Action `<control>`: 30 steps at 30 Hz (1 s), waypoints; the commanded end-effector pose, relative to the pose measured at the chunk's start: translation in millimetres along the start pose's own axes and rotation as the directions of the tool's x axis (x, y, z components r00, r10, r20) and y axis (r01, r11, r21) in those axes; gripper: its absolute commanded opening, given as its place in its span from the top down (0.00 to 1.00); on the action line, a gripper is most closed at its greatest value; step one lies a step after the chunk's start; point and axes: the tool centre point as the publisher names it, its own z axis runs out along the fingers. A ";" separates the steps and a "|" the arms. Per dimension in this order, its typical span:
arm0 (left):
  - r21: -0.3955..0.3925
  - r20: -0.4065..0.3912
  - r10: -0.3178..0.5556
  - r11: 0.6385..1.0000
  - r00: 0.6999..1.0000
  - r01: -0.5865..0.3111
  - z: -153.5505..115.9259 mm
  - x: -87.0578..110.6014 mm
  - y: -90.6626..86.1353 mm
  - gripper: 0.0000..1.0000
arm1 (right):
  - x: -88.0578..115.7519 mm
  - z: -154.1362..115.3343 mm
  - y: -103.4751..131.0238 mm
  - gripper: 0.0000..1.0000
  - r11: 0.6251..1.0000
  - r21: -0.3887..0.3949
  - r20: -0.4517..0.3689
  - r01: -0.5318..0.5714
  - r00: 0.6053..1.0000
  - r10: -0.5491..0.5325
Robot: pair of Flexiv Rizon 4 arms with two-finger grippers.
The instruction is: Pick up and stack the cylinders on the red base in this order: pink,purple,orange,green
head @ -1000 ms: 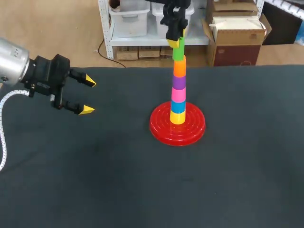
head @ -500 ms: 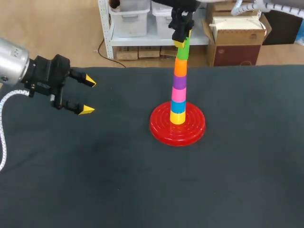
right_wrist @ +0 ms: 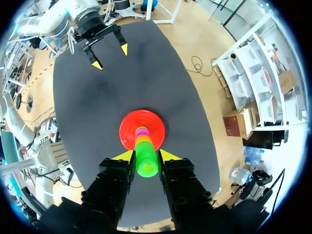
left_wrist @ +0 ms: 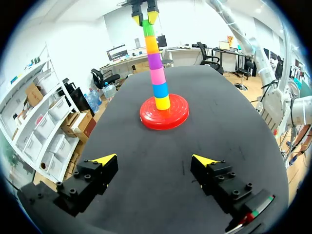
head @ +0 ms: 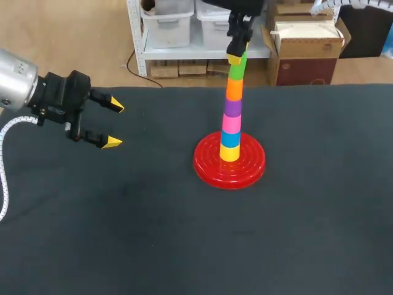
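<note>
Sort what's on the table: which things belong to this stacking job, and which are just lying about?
Job: red base, yellow cylinder, blue cylinder, pink cylinder, purple cylinder, orange cylinder, green cylinder, right gripper shut on it.
Other: left gripper, open, aside.

Left hand (head: 114,124) — well to the left of the red base (head: 207,163), fingers spread wide, nothing between them. Right hand (head: 236,56) — high above that base, fingers pointing down, clamped on the green cylinder (head: 236,69).

the right gripper (head: 235,59) has drifted right with the green cylinder (head: 237,69), tipping the stack (head: 231,107) further that way.
</note>
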 end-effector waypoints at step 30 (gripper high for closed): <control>-0.005 0.002 0.002 1.000 1.000 -0.002 0.0 0.7 -1.4 0.00 | 46.6 -27.2 16.6 0.00 0.933 -0.151 0.500 -0.328 0.788 0.358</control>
